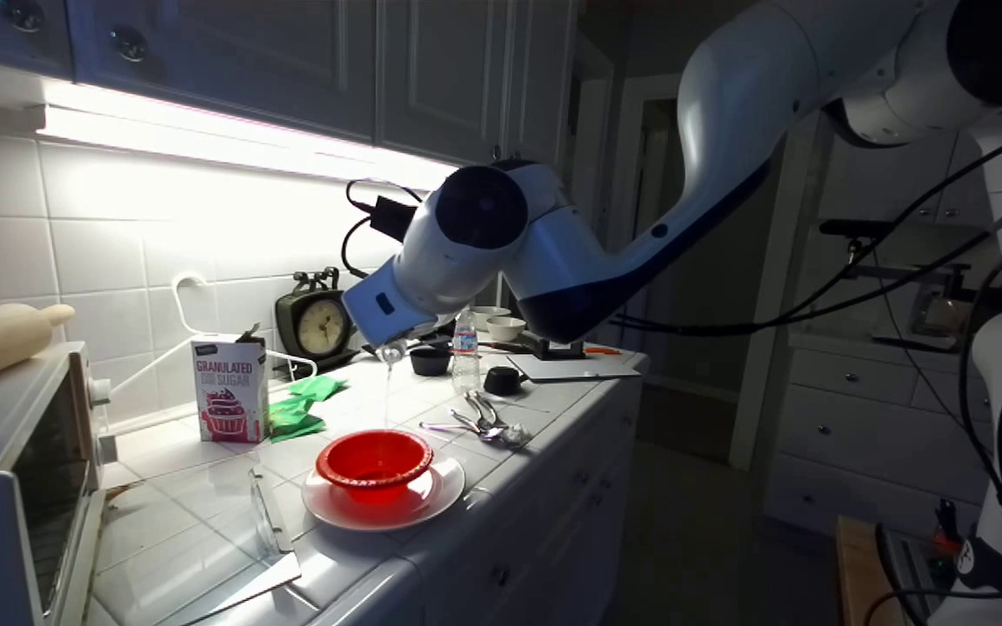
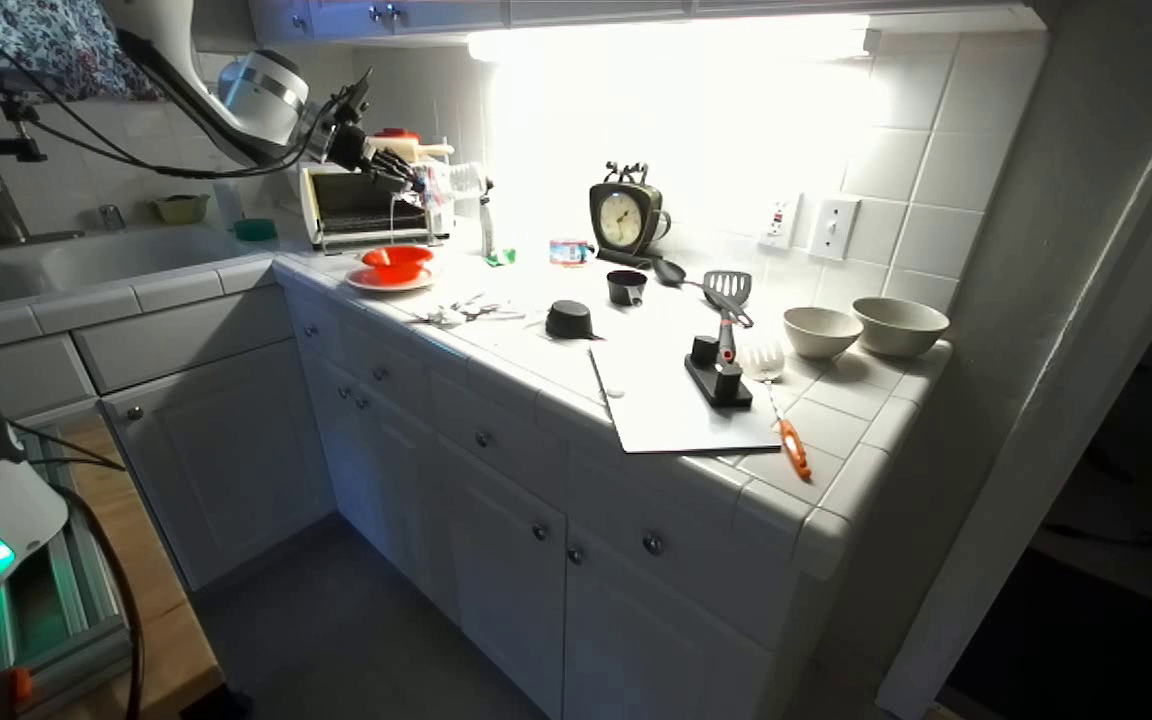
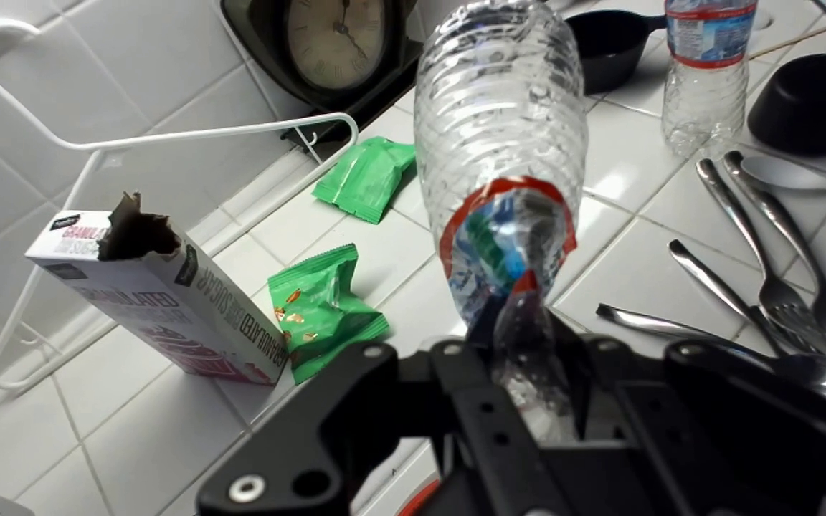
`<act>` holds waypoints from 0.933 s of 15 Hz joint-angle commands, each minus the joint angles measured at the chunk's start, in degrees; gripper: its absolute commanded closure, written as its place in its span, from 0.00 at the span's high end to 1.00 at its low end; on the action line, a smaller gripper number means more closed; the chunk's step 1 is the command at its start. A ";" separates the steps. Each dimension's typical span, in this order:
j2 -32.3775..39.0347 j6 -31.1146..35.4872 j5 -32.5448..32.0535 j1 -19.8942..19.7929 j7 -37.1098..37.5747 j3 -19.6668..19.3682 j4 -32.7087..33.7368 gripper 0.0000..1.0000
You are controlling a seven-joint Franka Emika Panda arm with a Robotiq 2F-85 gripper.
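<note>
My gripper [image 3: 528, 351] is shut on a clear plastic bottle [image 3: 499, 107] with a red and blue label. The fingers squeeze its middle, and it is dented there. In an exterior view the bottle [image 2: 463, 180] lies roughly level in the gripper [image 2: 406, 175], well above the counter. A thin stream of water falls from the bottle's mouth [image 1: 390, 351] toward the red bowl [image 1: 375, 461] below. The bowl stands on a white plate [image 1: 444, 496]; it also shows in an exterior view [image 2: 398, 262]. Only a sliver of the bowl's rim shows in the wrist view.
An open sugar box [image 3: 176, 315], green packets [image 3: 327, 312], a white hanger [image 3: 205, 136] and a clock [image 3: 338, 36] stand along the wall. A second bottle [image 3: 707, 79], black cups [image 3: 814, 104] and cutlery [image 3: 743, 215] lie opposite. A toaster oven [image 1: 23, 461] stands near the bowl.
</note>
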 commanded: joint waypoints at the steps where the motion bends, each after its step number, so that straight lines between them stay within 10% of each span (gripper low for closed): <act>1: 0.87 -2.24 -3.48 0.57 1.58 0.36 1.18 0.02; 14: 0.55 -4.35 -7.05 0.63 3.30 0.46 0.85 0.02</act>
